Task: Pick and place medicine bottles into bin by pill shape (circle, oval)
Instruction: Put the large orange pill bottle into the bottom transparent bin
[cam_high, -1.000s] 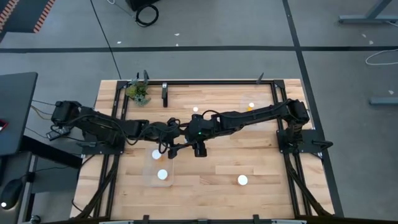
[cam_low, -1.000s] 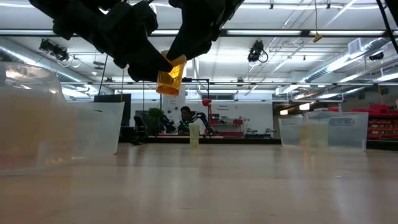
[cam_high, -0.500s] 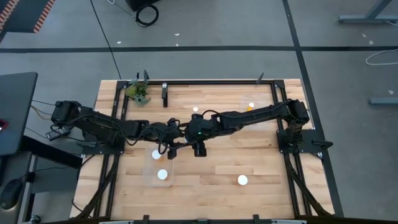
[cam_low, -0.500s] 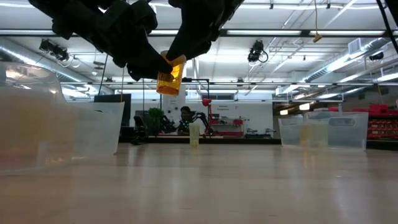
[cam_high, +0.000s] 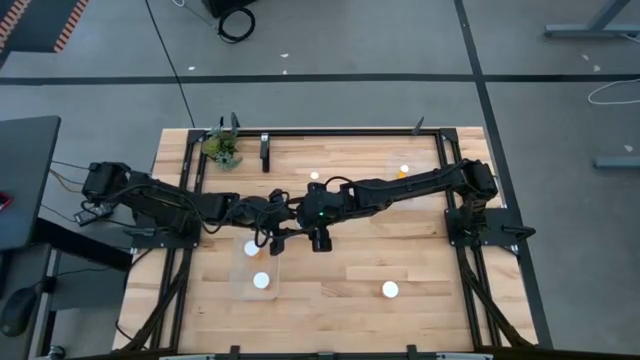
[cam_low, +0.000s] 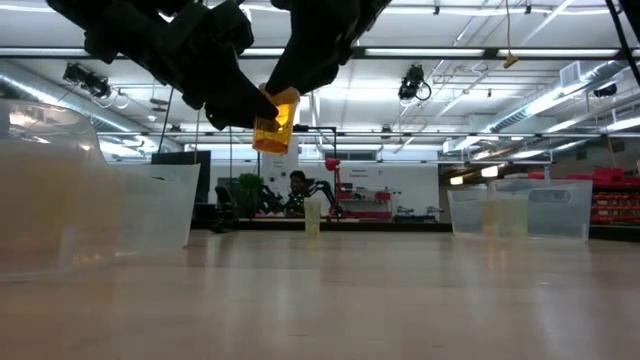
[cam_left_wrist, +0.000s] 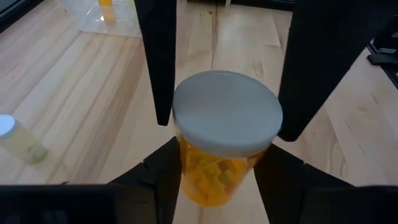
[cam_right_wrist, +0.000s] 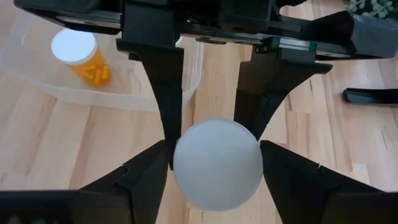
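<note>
— Both hands meet over the middle of the worktop (cam_high: 420, 270): our left hand (cam_high: 283, 212) and our right hand (cam_high: 300, 211) are each clamped on the same medicine bottle (cam_low: 273, 121). Do we see any change from the earlier frames?

— Almost none. We still hold the bottle in the air between the two hands, at the same height; in the low view it has only tipped a touch.

— And the poses?

— Our left arm reaches in from the left edge, our right arm stretches across from the right, and the two hands face each other. In the left wrist view our fingers (cam_left_wrist: 155, 59) press the sides of the bottle just under its white cap (cam_left_wrist: 227, 118); the right wrist view shows the same end.

— Other bottles?

— Two lie in the clear bin (cam_high: 240, 282) below the hands, one in the far bin (cam_high: 392, 160), one stands near the back rail and one near the front.
</note>
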